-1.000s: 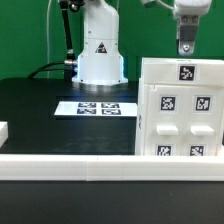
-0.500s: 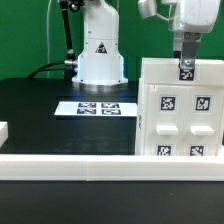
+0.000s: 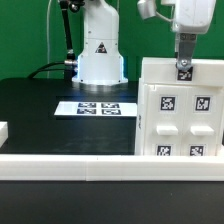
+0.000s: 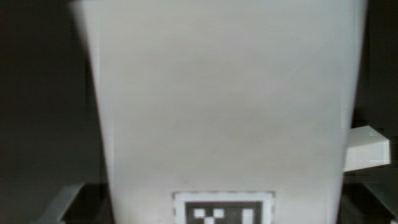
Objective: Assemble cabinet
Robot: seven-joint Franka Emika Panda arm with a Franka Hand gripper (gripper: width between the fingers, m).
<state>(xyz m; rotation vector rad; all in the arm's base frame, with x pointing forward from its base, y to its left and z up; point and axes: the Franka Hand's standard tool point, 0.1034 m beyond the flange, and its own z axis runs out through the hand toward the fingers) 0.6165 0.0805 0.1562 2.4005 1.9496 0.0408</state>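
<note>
The black table (image 3: 40, 110) fills the left and middle of the exterior view, with the arm's white base (image 3: 100, 50) in the upper middle; along the bottom edge of the frame runs a long white border rail (image 3: 70, 165); the cabinet (image 3: 180, 115) stands upright at the right of the frame, just behind that rail, its tagged face toward the camera with small tagged panels set into it; the marker board (image 3: 98, 108) lies flat on the table at mid-frame, reaching right up to the cabinet's left edge in the view; a small white block (image 3: 3, 130) shows at the left edge. The gripper (image 3: 184, 60) hangs at the upper right, down at the cabinet's top edge beside the uppermost tag; the fingers seem to straddle that top wall, and they are pinching it. In the wrist view the cabinet (image 4: 214, 100) fills nearly the whole picture as a pale slab, a tag at the lower middle, which suggests the camera is very close above the wall. The step in hand looks like gripping the top wall; to do it well, the fingers should seat deep and square on the wall, centred so the box does not twist, and any lift or push should be slow, since the box is tall and the rail sits close in front.
</note>
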